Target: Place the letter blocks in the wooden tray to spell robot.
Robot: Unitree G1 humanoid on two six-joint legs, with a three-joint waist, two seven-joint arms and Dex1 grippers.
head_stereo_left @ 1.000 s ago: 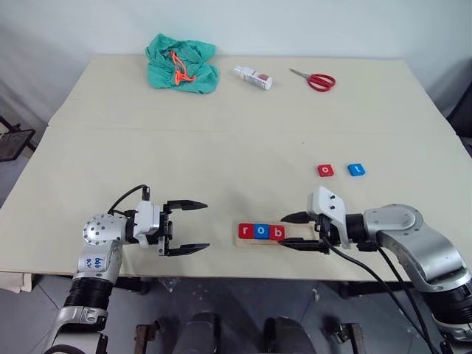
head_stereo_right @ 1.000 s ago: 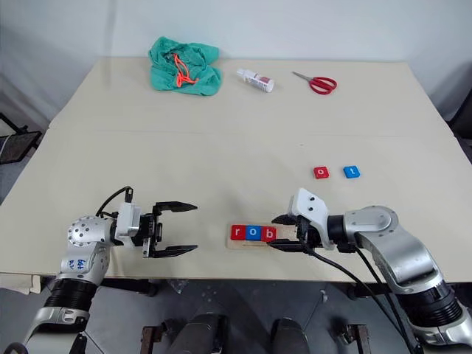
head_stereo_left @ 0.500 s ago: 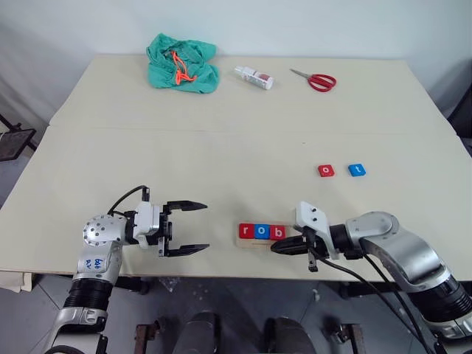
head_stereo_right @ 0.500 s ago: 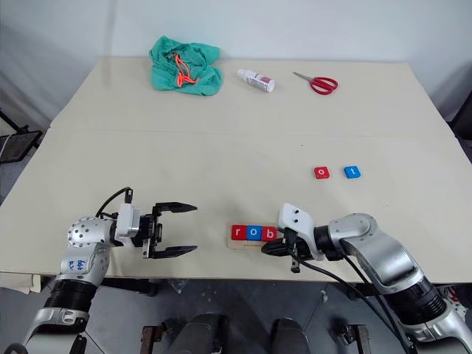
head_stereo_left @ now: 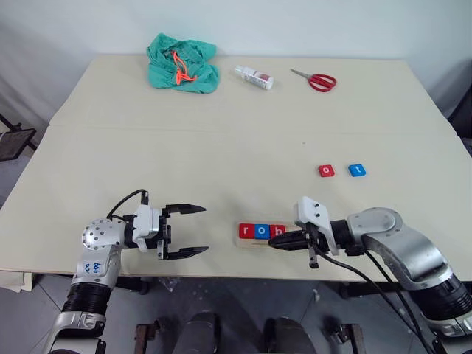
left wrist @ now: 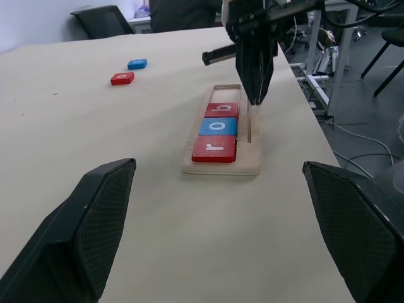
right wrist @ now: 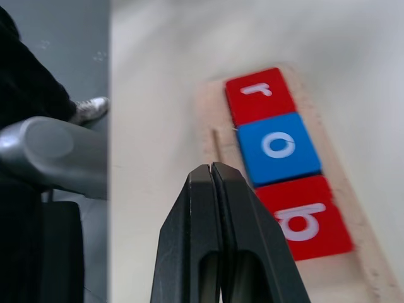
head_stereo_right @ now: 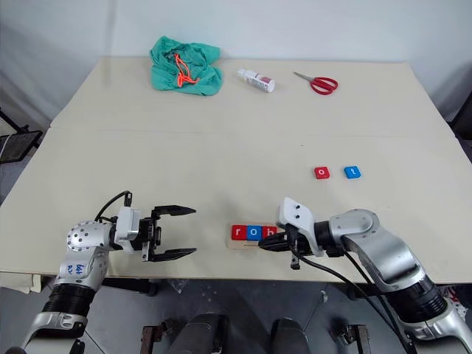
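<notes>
Here my right gripper point(head_stereo_left: 274, 243) has its fingers pressed together, empty, tips over the wooden tray point(left wrist: 222, 166) beside the red b tile point(right wrist: 305, 218). The tray lies near the table's point(head_stereo_left: 221, 147) front edge, holding the red r tile point(head_stereo_left: 245, 231), blue o tile point(head_stereo_left: 260, 231) and b. A red o tile point(head_stereo_left: 326, 170) and blue t tile point(head_stereo_left: 356, 169) lie side by side toward the right edge. My left gripper point(head_stereo_left: 195, 229) hovers spread near the front edge.
</notes>
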